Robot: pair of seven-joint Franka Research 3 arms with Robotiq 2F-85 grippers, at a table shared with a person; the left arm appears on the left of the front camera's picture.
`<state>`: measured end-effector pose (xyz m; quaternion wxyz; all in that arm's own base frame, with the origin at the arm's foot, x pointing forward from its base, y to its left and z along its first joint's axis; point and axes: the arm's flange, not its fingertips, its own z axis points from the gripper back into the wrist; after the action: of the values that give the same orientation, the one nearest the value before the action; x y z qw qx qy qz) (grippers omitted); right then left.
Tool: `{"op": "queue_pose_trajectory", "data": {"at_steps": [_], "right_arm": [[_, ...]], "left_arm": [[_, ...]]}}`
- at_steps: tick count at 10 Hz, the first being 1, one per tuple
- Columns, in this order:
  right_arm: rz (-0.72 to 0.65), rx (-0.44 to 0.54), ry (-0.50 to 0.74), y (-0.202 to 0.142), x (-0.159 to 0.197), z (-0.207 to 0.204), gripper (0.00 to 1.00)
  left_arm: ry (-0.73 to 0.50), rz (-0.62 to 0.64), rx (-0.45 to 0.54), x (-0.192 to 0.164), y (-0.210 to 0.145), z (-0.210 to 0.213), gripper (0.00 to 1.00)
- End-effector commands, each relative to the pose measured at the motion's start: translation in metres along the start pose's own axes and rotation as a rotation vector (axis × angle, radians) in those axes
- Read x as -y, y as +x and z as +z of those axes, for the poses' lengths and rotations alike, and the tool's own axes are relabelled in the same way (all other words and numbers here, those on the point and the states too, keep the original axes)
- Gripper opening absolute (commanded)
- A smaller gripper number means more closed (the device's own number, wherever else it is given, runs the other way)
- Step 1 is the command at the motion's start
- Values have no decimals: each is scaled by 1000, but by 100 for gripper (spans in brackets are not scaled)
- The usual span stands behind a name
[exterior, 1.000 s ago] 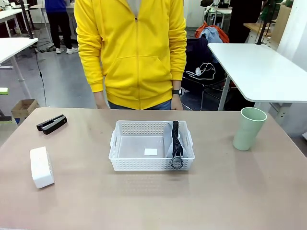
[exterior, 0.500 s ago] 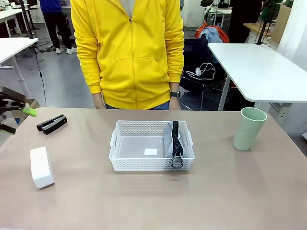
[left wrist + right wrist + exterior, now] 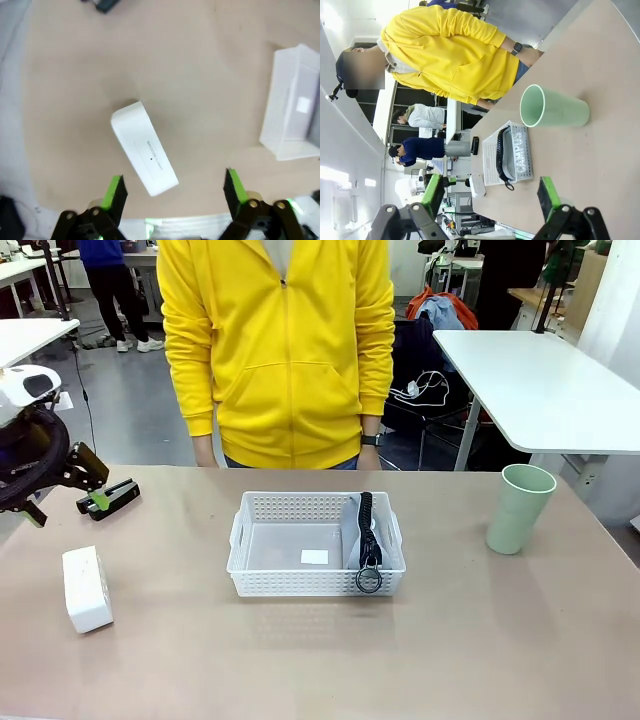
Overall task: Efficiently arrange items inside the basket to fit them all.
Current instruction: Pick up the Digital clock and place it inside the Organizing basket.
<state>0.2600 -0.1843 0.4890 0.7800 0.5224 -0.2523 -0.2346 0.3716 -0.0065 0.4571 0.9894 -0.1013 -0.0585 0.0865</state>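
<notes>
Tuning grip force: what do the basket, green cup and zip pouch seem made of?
The basket: moulded white plastic, slightly glossy, with perforated lattice walls. The cup: pale green, smooth and matte, probably plastic, though ceramic can't be ruled out. The pouch: soft-looking grey fabric edged in black trim, most likely a woven textile.

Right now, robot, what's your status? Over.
Left pincer open, lowering; right pincer open, empty. Pouch in basket; bar, cup on table. Person beyond table.
</notes>
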Motion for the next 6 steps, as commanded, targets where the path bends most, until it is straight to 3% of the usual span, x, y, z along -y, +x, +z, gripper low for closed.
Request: {"op": "queue_pose_trajectory", "data": {"at_steps": [1, 2, 3, 6], "right_arm": [[25, 12, 26, 3, -1, -1, 100], [25, 12, 26, 3, -1, -1, 100], [25, 12, 26, 3, -1, -1, 100], [25, 12, 26, 3, -1, -1, 100]], "left_arm": [[6, 27, -17, -17, -10, -2, 100], [0, 0, 0, 0, 0, 0, 100], [106, -60, -3, 6, 0, -12, 100], [221, -74, 24, 18, -27, -34, 100]]}}
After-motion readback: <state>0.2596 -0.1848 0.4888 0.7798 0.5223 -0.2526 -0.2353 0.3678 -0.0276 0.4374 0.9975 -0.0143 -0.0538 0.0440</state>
